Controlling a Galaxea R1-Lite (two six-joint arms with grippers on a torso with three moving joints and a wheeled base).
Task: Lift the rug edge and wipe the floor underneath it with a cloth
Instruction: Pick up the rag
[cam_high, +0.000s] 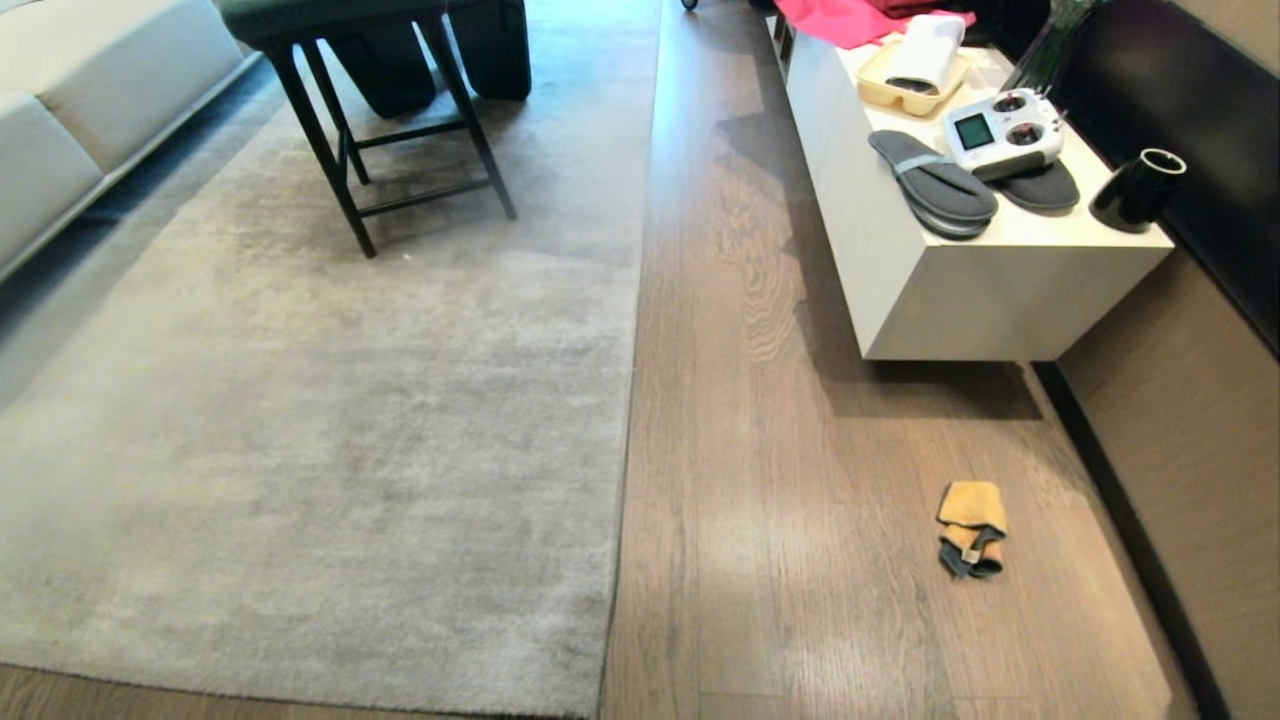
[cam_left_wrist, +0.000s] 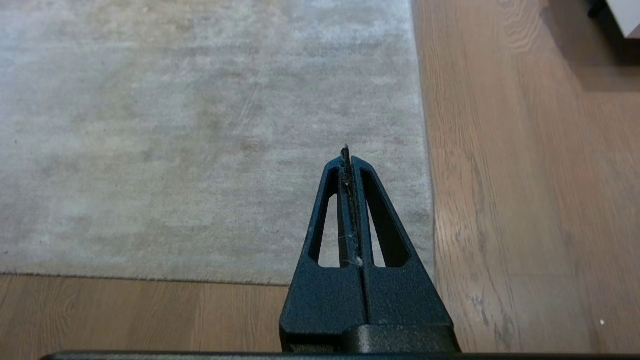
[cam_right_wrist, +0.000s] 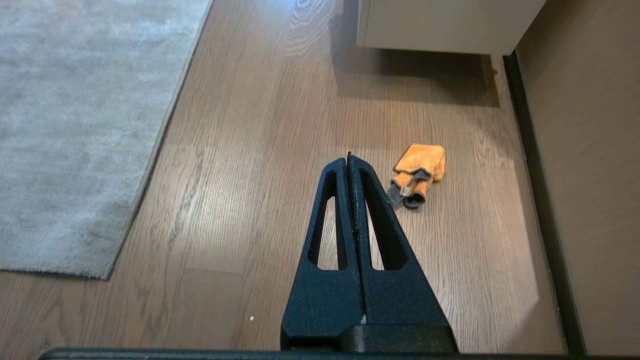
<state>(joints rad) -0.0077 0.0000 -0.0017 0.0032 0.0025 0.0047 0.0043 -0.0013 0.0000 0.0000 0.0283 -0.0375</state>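
Note:
A large pale grey rug lies flat on the brown wood floor (cam_high: 800, 560). Its straight rug edge (cam_high: 632, 400) runs away from me down the middle of the head view, ending in a near corner (cam_right_wrist: 106, 275). The orange-yellow cloth (cam_high: 971, 540), crumpled with a dark grey border, rests on the floor to the right of the rug, near the wall. My left gripper (cam_left_wrist: 346, 152) hangs shut above the rug's near corner (cam_left_wrist: 430, 270), holding nothing. My right gripper (cam_right_wrist: 348, 159) is shut and empty above bare planks, with the cloth (cam_right_wrist: 417, 175) just beyond its tip. Neither arm shows in the head view.
A white low cabinet (cam_high: 930, 290) stands at the right by the wall, carrying grey slippers (cam_high: 935, 185), a white remote controller (cam_high: 1003, 132), a black mug (cam_high: 1138, 190) and a tray. A dark stool (cam_high: 385, 120) stands on the rug's far end. A pale sofa (cam_high: 90, 110) borders the far left.

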